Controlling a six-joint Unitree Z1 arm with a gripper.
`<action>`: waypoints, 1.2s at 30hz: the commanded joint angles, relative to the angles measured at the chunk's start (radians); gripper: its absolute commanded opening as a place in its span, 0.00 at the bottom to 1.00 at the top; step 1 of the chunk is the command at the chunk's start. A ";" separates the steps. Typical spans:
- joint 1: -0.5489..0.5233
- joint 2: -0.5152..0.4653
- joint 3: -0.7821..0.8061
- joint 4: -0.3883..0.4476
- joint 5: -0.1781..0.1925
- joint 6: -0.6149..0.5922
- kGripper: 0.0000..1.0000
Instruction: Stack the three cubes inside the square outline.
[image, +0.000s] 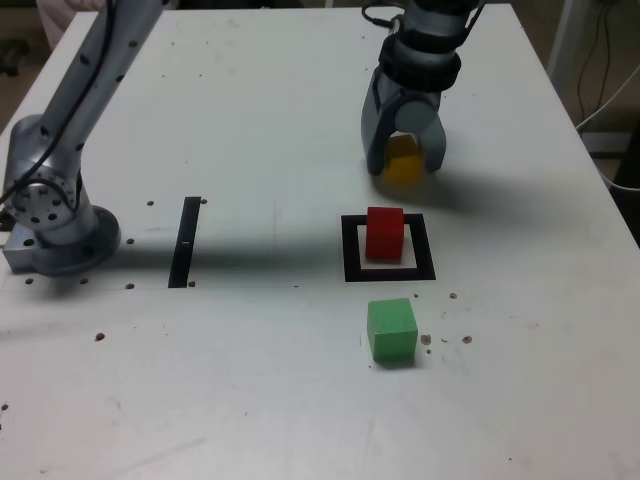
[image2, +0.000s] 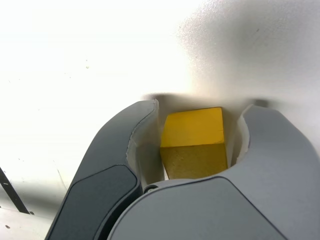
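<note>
The yellow cube (image: 403, 168) (image2: 194, 140) rests on the white table at the back, in the exterior view's right half. My gripper (image: 405, 160) (image2: 200, 107) reaches down over it, a finger pressed close against each side. The red cube (image: 384, 232) stands inside the square outline (image: 350, 252), nearer the front than the gripper. The green cube (image: 391, 328) lies on the table just in front of the outline.
A thin black strip (image: 185, 242) lies on the table toward the exterior view's left. The arm's base (image: 50, 220) is mounted at the left edge. Small dark screw holes dot the table (image: 250, 400).
</note>
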 joint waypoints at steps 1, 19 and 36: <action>0.003 -0.006 0.004 0.002 0.001 0.002 0.31; -0.114 -0.159 0.022 0.065 -0.024 0.003 0.29; -0.305 -0.271 0.102 0.118 -0.028 -0.193 0.29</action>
